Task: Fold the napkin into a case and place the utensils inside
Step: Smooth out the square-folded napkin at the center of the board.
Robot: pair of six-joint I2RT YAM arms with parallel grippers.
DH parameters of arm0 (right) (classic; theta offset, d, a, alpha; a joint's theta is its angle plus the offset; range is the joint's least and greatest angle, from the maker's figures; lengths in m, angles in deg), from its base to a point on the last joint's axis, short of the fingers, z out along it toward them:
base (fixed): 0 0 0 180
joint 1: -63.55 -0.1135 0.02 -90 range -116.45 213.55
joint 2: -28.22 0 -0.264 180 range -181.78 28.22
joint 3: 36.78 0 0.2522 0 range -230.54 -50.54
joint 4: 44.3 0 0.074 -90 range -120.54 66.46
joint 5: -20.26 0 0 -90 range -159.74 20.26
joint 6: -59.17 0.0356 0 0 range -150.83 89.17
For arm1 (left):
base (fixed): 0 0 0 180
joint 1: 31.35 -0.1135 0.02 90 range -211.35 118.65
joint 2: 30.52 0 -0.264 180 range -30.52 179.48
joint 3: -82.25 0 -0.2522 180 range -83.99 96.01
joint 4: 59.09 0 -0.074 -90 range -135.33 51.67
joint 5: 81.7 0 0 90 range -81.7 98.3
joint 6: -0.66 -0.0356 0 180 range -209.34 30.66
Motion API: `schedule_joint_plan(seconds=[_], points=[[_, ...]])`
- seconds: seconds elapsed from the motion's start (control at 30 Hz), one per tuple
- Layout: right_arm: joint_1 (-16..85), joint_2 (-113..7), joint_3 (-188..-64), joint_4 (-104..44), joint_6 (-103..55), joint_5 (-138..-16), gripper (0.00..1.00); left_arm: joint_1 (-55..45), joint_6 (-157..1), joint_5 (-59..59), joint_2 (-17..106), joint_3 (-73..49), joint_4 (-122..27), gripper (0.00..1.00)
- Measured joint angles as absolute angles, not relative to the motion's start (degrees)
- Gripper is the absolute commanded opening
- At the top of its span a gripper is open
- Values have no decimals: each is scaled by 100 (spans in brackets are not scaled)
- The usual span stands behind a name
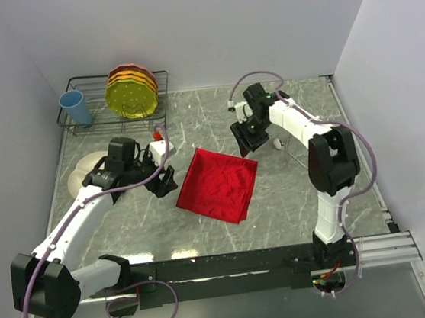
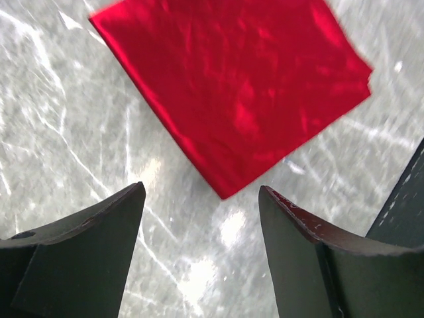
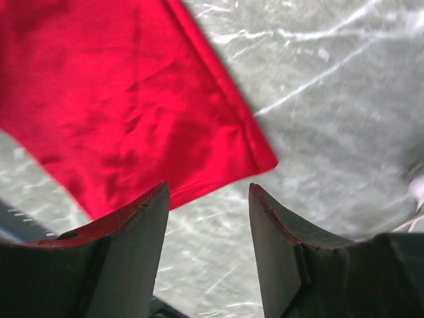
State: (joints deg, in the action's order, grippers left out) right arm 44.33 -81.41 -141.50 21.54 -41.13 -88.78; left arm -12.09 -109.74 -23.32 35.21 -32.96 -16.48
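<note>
While folding the napkin (image 1: 218, 184): left end effector (image 2: 202, 192), right end effector (image 3: 209, 189) both spread apart, empty, beside napkin. Next, pinch a corner.

Napkin (image 3: 119, 99): red satin, flat on the grey marbled table (image 3: 331, 99).
Right gripper (image 3: 209, 189): jaws parted, empty, at the napkin's edge near its corner.

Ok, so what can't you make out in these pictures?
Utensils: top view shows only a tiny pale shape by the right arm; too small to identify.
Plate: top view, partly hidden behind the left arm.
Napkin: cut off by the frame edge in the right wrist view; fold layers unclear.
</note>
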Motion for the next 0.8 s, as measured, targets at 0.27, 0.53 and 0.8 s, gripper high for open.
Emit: schedule_joint_plan(seconds=[0.27,0.53,0.8], points=[[4241,-8810,-14449,2403,-4725,-8555,51,-1180,-11396,-2284,3609,-3460,-1454,75],[4225,-9070,-14537,2519,-4992,-8360,39,-1106,-11503,-2209,3609,-3578,-1467,75],[4217,-9277,-14611,2589,-5022,-8328,33,-1106,-11523,-2168,3663,-3578,-1471,75]])
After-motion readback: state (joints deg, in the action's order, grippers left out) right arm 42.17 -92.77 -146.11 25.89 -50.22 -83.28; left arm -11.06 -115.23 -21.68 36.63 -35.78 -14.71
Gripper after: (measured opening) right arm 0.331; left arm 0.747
